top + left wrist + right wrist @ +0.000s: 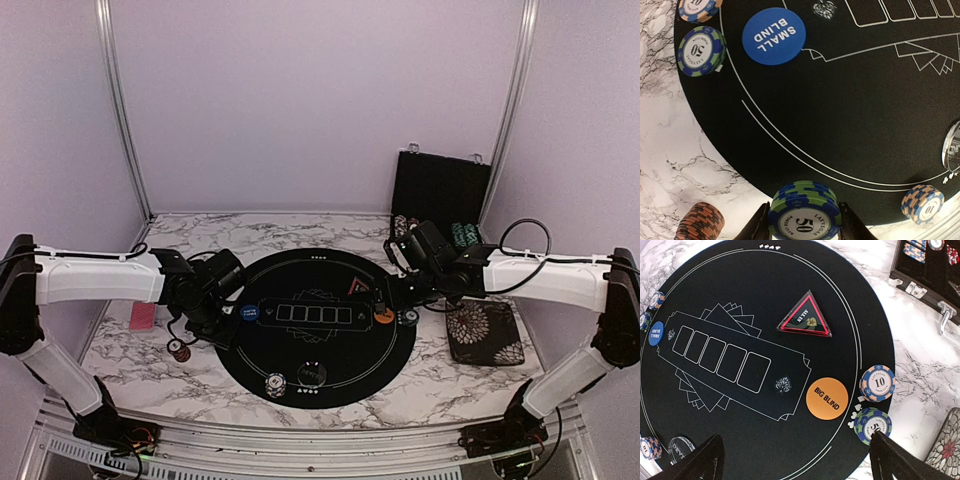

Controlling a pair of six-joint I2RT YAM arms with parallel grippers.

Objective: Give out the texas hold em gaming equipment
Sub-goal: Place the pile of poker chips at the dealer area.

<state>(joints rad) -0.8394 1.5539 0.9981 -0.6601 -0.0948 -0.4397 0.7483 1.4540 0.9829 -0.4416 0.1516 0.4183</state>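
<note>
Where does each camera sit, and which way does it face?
Top external: high behind the robot, facing down at the black mat; left arm, right arm show.
Left wrist: on the left arm, facing down; left hand grips a chip stack.
Right wrist: on the right arm, facing down at the mat; open right hand shows.
Both wrist views share the SMALL BLIND button.

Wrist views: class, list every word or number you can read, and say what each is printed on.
"SMALL BLIND": blue button
"BIG BLIND": orange button
"ALL IN": triangular marker
"50", "LAS VEGAS": green-blue chip stack, bottom of left wrist view
"50": second green-blue stack, beside the blue button
"10": orange-blue chip stack, beside the orange button
Clear disc: lettering too blurred to read
</note>
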